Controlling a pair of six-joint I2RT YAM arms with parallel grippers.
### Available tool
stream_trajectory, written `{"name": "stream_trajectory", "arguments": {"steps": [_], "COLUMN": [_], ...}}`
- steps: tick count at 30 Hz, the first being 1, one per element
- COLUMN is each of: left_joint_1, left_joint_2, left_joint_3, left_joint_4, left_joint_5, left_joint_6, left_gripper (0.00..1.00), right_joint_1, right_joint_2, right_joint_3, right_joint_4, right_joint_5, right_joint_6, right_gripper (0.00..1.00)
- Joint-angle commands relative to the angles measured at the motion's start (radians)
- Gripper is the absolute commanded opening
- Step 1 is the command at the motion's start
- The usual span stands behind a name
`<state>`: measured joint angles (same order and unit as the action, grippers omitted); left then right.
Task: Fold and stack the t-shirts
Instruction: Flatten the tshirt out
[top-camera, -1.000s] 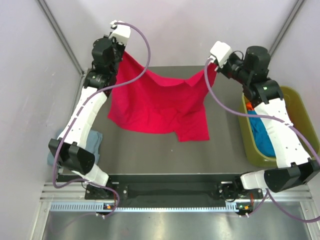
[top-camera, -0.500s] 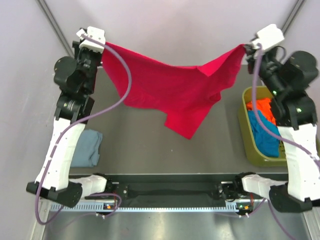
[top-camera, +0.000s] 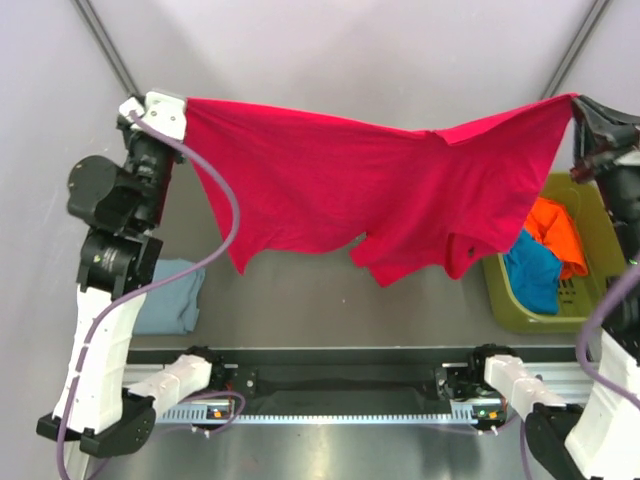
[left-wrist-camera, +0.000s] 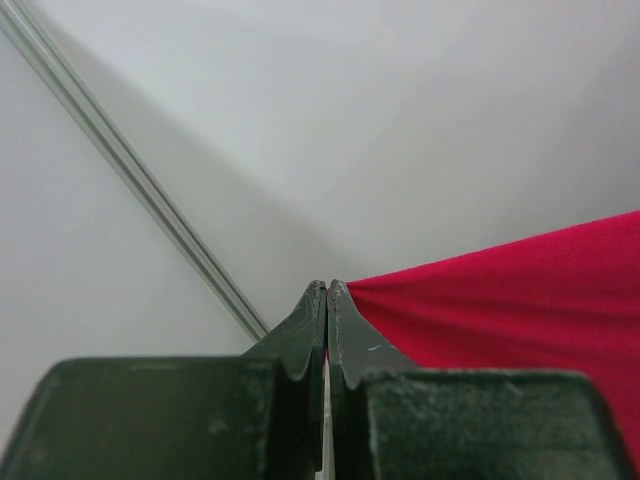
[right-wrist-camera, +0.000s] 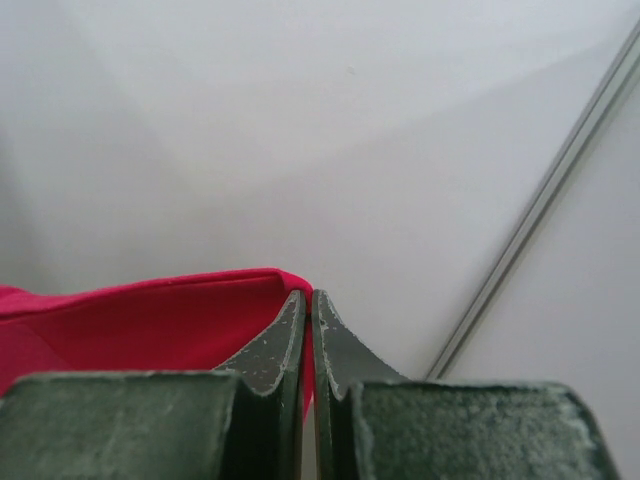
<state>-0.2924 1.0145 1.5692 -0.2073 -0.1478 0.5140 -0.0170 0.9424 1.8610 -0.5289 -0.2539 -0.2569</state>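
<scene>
The crimson red t-shirt (top-camera: 370, 185) hangs stretched wide in the air between both grippers, high above the table. My left gripper (top-camera: 183, 103) is shut on its left corner; the left wrist view shows the cloth (left-wrist-camera: 520, 290) pinched in the gripper (left-wrist-camera: 327, 288). My right gripper (top-camera: 576, 100) is shut on its right corner, with red cloth (right-wrist-camera: 150, 320) held in the gripper (right-wrist-camera: 306, 297). A folded grey-blue t-shirt (top-camera: 170, 297) lies at the table's left edge. The orange t-shirt (top-camera: 555, 232) and the turquoise t-shirt (top-camera: 532, 280) lie in the bin.
An olive-green plastic bin (top-camera: 590, 215) stands at the table's right side. The dark table top (top-camera: 320, 310) lies under the hanging shirt. Pale walls with metal corner rails (top-camera: 105, 50) close in the back.
Both grippers have risen and moved further apart. The red shirt has left the table and is now pulled out wide and higher.
</scene>
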Motion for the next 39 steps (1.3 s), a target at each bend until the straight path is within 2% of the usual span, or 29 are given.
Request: {"name": "stream_trajectory", "arguments": {"steps": [1, 6, 8, 11, 15, 20, 24, 28, 32, 35, 38, 39], "left_joint_1": [0.002, 0.002, 0.002, 0.002, 0.002, 0.002, 0.007, 0.056, 0.099, 0.127, 0.140, 0.144], "left_joint_2": [-0.059, -0.093, -0.079, -0.056, -0.033, 0.042, 0.123, 0.272, 0.462, 0.614, 0.771, 0.807], "left_joint_3": [0.110, 0.199, 0.247, 0.235, 0.114, -0.044, -0.170, -0.309, -0.322, -0.302, -0.220, -0.186], "left_joint_4": [-0.038, -0.081, -0.095, -0.075, -0.008, 0.029, 0.069, 0.169, 0.200, 0.268, 0.284, 0.273], "left_joint_5": [0.013, 0.036, 0.036, 0.024, -0.002, 0.008, -0.002, 0.024, 0.044, 0.042, 0.031, 0.016], "left_joint_6": [-0.006, 0.011, 0.026, 0.060, 0.092, 0.113, 0.116, 0.101, 0.095, 0.107, 0.112, 0.103], "left_gripper": [0.00, 0.00, 0.00, 0.00, 0.00, 0.00, 0.00, 0.00, 0.00, 0.00, 0.00, 0.00], "right_joint_1": [-0.023, -0.050, -0.069, -0.075, -0.077, -0.075, -0.075, -0.028, 0.009, 0.042, 0.042, 0.042], "right_joint_2": [-0.043, -0.060, -0.062, -0.050, -0.028, 0.071, 0.165, 0.348, 0.571, 0.783, 1.011, 1.062], "right_joint_3": [0.128, 0.269, 0.285, 0.264, 0.104, -0.011, -0.185, -0.322, -0.359, -0.306, -0.124, -0.014], "right_joint_4": [-0.038, -0.054, -0.042, -0.017, 0.087, 0.157, 0.231, 0.334, 0.383, 0.435, 0.403, 0.393], "right_joint_5": [-0.073, -0.100, -0.114, -0.125, -0.114, -0.130, -0.151, -0.191, -0.228, -0.237, -0.226, -0.222], "right_joint_6": [0.025, 0.071, 0.084, 0.103, 0.096, 0.061, 0.032, -0.062, -0.128, -0.073, -0.035, -0.004], "right_gripper": [0.00, 0.00, 0.00, 0.00, 0.00, 0.00, 0.00, 0.00, 0.00, 0.00, 0.00, 0.00]}}
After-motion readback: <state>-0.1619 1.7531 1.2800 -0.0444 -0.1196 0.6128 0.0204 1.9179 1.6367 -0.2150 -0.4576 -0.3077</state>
